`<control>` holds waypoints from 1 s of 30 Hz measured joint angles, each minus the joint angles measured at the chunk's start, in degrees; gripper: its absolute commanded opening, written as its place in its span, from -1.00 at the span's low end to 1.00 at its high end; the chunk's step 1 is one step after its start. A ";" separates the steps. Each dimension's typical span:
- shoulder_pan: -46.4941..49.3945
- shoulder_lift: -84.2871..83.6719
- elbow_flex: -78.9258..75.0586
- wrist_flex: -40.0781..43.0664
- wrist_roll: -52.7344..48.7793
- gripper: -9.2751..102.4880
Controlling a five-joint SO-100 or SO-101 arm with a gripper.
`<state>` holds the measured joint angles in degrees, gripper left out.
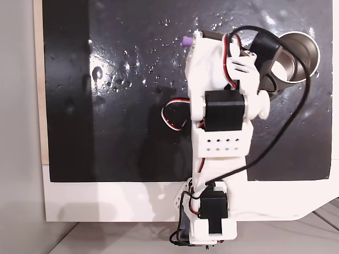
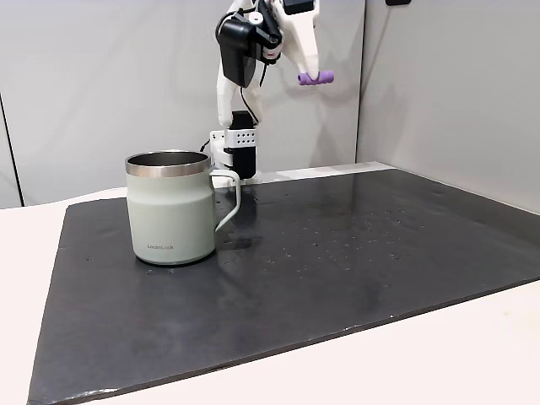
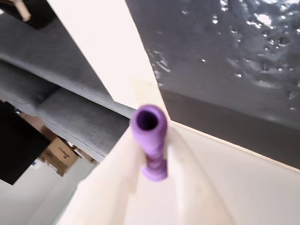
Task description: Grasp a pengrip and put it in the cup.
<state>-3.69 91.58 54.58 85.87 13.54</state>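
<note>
Claw (image 2: pixel 310 74) pinches pengrip (image 2: pixel 315 78) high up; it lies level, long way sideways, w/ cup (image 2: pixel 171 211) well below.

— What do we see of the arm (image 1: pixel 217 100) itself?

— We see white printed shells with black servo blocks (image 1: pixel 224 110) set into them, and one white plate with two rows of small holes (image 1: pixel 221 143).

— And the wiring?

— We count a long black cable (image 1: pixel 290 124) looping out wide, plus red-white-black servo leads (image 1: pixel 172 114) beside it. The gripper (image 2: pixel 309 74) fingers are pale — white in a fixed view.
</note>
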 measured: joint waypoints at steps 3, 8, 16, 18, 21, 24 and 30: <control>3.78 2.99 3.69 0.00 -2.46 -0.83; 11.95 6.24 8.09 0.00 -7.56 -0.83; 23.99 6.94 8.35 -0.18 -15.21 -0.83; 26.37 6.94 7.82 -0.18 -16.17 -0.83; 29.09 6.33 4.92 -0.18 -17.14 -0.83; 30.76 4.48 2.02 -0.18 -17.58 -0.83; 33.40 -2.11 -2.90 -1.23 -17.58 -0.83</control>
<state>29.71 89.47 51.68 84.64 -4.04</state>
